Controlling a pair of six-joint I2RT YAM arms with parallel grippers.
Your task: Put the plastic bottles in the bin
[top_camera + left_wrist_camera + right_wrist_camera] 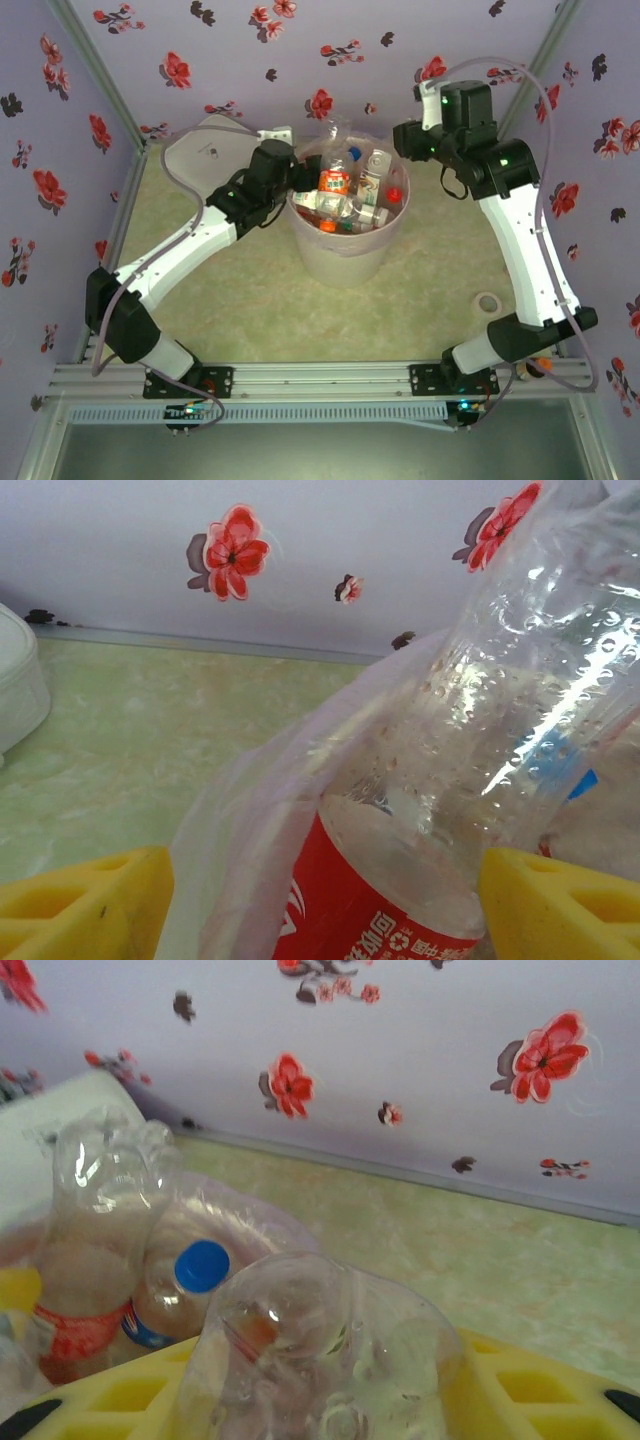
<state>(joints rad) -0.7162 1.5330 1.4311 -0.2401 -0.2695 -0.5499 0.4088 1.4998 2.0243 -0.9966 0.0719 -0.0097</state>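
Left wrist view: bin bag point(240, 840) partly veils cropped red-labelled bottle point(360, 920).

Walls point(300, 40) lilac, printed with red and dark flowers (all three sides). Tabletop point(240, 310) pale green, marbled, evenly lit.

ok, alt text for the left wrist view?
A clear plastic bottle with a red label sits tilted between the left gripper's spread yellow fingers, against a translucent pinkish plastic bag. Behind lie a pale green tabletop, a white rounded case at far left, and a lilac wall with red flowers.
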